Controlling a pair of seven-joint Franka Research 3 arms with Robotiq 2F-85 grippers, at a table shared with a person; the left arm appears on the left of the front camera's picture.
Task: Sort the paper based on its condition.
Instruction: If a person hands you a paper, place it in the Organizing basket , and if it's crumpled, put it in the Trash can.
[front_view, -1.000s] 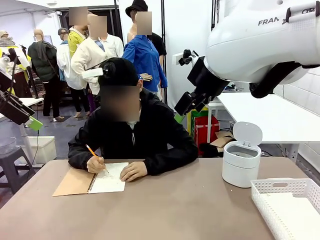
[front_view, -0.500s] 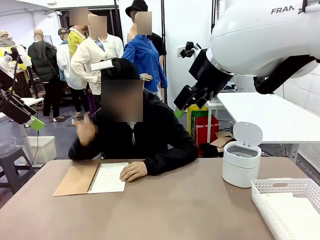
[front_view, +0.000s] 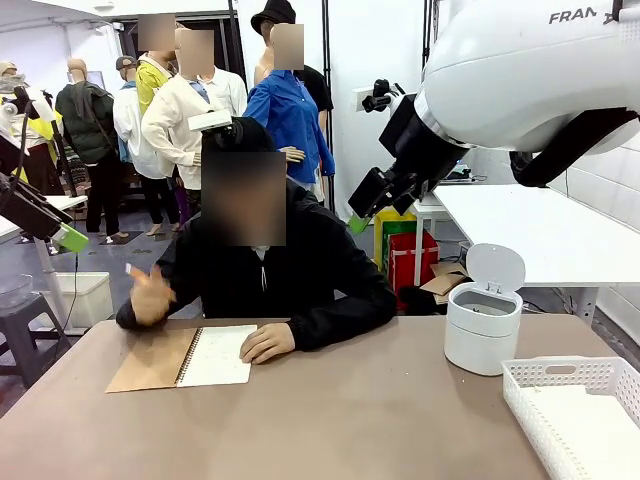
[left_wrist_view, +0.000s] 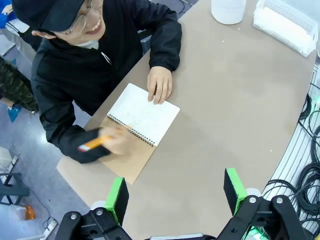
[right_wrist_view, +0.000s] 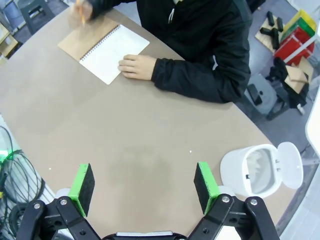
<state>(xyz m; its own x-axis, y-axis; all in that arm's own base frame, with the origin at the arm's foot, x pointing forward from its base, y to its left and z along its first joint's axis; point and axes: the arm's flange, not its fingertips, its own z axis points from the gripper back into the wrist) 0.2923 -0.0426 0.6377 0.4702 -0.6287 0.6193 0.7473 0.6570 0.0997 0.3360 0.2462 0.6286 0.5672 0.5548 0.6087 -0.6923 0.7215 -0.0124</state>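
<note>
Above the worktop (front_view: 330, 420), the left claw (left_wrist_view: 176, 192) hangs wide open and empty. Below it the paper (left_wrist_view: 145, 114) lies as the notebook's (left_wrist_view: 131, 167) open page, still bound, under the person's hand (left_wrist_view: 160, 84). Best to wait aloft until a sheet is free. The right claw (right_wrist_view: 144, 185), equally spread and bare, looks down into the open-lidded bin (right_wrist_view: 257, 172), whose inside the front view hides.
</note>
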